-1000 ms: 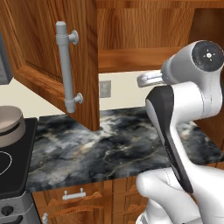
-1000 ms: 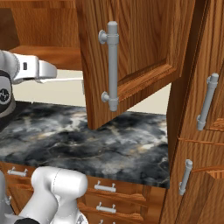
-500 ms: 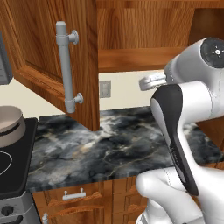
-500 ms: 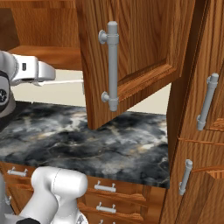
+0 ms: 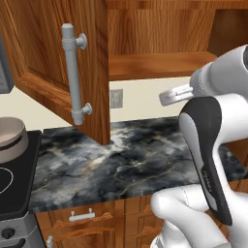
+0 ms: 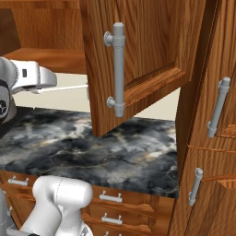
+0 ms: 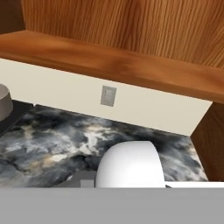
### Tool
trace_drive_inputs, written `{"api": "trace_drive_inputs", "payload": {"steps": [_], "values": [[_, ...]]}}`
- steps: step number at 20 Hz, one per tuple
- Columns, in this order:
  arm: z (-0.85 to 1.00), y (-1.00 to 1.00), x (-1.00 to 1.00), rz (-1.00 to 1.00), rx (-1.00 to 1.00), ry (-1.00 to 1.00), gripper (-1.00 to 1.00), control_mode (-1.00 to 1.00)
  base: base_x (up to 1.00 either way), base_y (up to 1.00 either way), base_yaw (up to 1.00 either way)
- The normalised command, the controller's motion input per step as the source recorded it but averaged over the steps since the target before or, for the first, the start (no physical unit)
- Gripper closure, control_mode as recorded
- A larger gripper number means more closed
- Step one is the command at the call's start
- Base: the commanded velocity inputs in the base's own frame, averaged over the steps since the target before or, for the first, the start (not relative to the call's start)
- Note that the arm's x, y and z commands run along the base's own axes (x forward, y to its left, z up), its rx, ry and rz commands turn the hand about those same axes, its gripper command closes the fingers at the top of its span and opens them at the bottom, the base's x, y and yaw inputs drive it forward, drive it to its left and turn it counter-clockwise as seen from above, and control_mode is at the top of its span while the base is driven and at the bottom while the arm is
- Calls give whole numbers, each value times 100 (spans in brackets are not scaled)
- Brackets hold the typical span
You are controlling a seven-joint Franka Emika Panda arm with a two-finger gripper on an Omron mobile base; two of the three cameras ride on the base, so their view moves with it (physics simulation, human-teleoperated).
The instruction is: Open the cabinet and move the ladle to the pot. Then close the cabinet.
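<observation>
Cabinet (image 5: 53, 58) door hangs open at upper left; clenched gripper (image 7: 127, 168) grasps a white ladle (image 7: 127, 165) over the marble counter (image 5: 121, 160).

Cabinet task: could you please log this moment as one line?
cabinet: open | gripper: shut on ladle, above counter | pot: left, without ladle

Even, diffuse rendered light with no visible source fills all views. The marble counter (image 5: 131, 155) shows soft pale sheen but no hard glare. The open cabinet door (image 6: 138, 60) casts no visible shadow on the counter beneath it, and the cabinet's far interior is darker. Everything is sharp, without blur or edge distortion.
</observation>
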Motion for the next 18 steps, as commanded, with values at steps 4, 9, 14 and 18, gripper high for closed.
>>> {"api": "trace_drive_inputs", "payload": {"steps": [4,9,14,18], "values": [[-1,0,-8,11,0,0,100,-100,0,0,0],[-6,0,-9,9,0,1,100,-100,0,0,0],[-14,17,-5,7,-1,2,100,-100,0,0,0],[-4,4,-24,6,0,0,100,-100,0,0,0]]}}
